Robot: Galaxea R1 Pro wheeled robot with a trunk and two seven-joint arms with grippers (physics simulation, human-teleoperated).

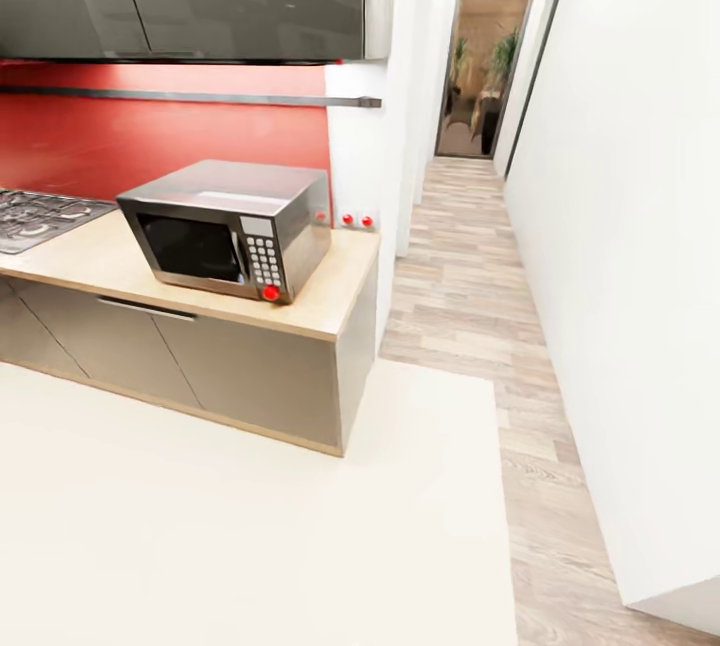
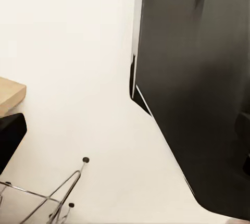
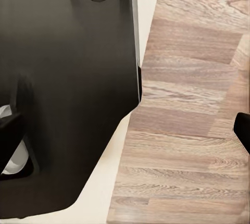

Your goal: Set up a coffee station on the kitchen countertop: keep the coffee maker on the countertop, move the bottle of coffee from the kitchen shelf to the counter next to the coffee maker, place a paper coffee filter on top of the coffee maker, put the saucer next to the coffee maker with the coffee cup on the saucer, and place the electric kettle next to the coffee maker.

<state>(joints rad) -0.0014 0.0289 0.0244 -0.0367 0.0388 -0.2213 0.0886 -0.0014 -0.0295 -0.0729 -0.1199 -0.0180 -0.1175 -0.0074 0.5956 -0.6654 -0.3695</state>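
Facing the right end of a light wood kitchen countertop (image 1: 340, 301), robot looks in transit; none of the task's things (coffee maker, coffee bottle, filter, saucer, cup, kettle) can be made out, so their location can't be told from here. A stainless steel box microwave with keypad and red knob (image 1: 228, 226) sits near the countertop's right end, close to the front edge. A black gas hob grate (image 1: 35, 216) is at the countertop's left edge of view, against the red glossy backsplash (image 1: 150, 136). A wood-plank floor hallway (image 1: 460, 256) runs off past the countertop's right end toward a glass door (image 1: 490, 46).

Left wrist view: dark robot body panel (image 2: 198, 94), white floor, thin chrome wire chair legs (image 2: 52, 195), a corner of wood surface (image 2: 10, 94). Right wrist view: dark body panel (image 3: 62, 94) over plank floor (image 3: 192, 120).

Finger spread on either side: cannot tell, nothing seen held.

Key relation can't be set: which way any target lies from the fingers, and which arm is nearer, is unknown. Judged next need: turn or drive until the coffee maker or the shelf comes into sight.
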